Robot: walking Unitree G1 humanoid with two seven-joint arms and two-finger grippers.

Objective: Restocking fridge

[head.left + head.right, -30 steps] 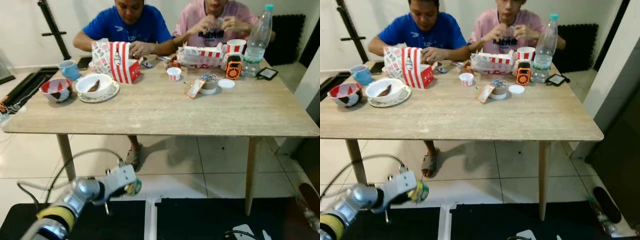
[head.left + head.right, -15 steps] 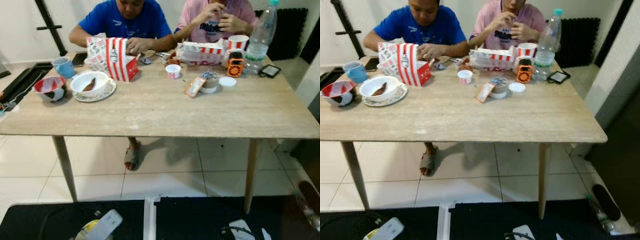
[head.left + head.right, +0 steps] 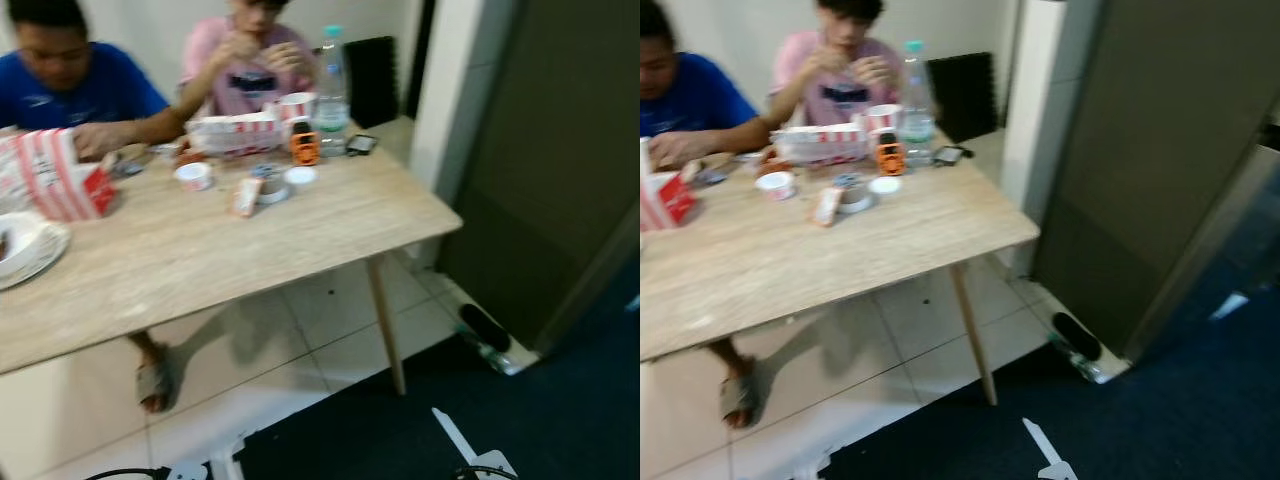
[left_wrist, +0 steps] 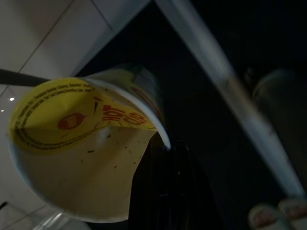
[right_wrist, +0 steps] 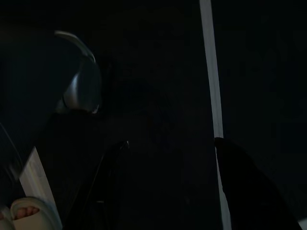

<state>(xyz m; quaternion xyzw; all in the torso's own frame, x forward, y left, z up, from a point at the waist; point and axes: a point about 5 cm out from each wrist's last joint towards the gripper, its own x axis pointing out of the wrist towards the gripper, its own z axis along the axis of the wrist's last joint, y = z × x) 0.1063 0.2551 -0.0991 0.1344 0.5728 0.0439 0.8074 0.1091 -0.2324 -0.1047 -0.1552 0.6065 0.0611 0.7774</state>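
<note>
A paper cup with a yellow printed lid fills much of the left wrist view, tilted above a dark floor mat and pale tiles. My left gripper is shut on it, with a black finger pressed against the cup's side. A tall dark grey fridge stands at the right, its door shut. In the very dark right wrist view my right gripper hangs low over the mat, fingers apart with nothing between them.
A long wooden table with food boxes, bowls, small cups and a water bottle stands ahead-left; two people sit behind it. A white pillar separates table and fridge. A bottle lies on the floor by the fridge. Dark mat underfoot.
The camera has swung to the right: the table slid left and the fridge came into view. My left arm with the cup dropped out of the head views.
</note>
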